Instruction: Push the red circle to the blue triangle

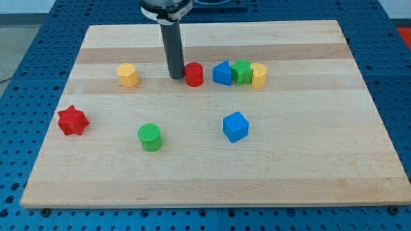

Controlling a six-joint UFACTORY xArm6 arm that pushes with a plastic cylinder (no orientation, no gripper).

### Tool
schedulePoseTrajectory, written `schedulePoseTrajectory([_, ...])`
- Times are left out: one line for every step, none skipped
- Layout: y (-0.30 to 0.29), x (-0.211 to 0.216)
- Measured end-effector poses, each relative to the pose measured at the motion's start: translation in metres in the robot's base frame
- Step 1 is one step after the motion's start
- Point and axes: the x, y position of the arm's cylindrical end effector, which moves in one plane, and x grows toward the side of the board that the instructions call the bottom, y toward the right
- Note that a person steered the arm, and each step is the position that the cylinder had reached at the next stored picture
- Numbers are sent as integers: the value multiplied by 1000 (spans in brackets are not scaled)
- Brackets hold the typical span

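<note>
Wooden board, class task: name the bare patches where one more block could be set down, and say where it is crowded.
Free: the board right of the blue cube, and the strip below the green cylinder and red star. Crowded: the upper row, where my tip sits left of the red circle, close to the blue triangle, green block and yellow block.

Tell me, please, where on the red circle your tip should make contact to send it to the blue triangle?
On its left side, pushing toward the view's right. My tip sits just left of the red circle, and the blue triangle lies directly right in the same row.
</note>
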Motion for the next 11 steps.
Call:
schedulePoseTrajectory([8, 0])
schedulePoseTrajectory([11, -4])
schedulePoseTrajectory([11, -44])
schedulePoseTrajectory([27, -63])
schedulePoseTrajectory([-44, -63])
schedulePoseTrajectory([-119, -66])
schedulePoseTrajectory([-203, -105])
schedulePoseTrajectory([-230, -105])
schedulePoseTrajectory([-231, -102])
schedulePoseTrajectory([-231, -102])
schedulePoseTrajectory([-231, -73])
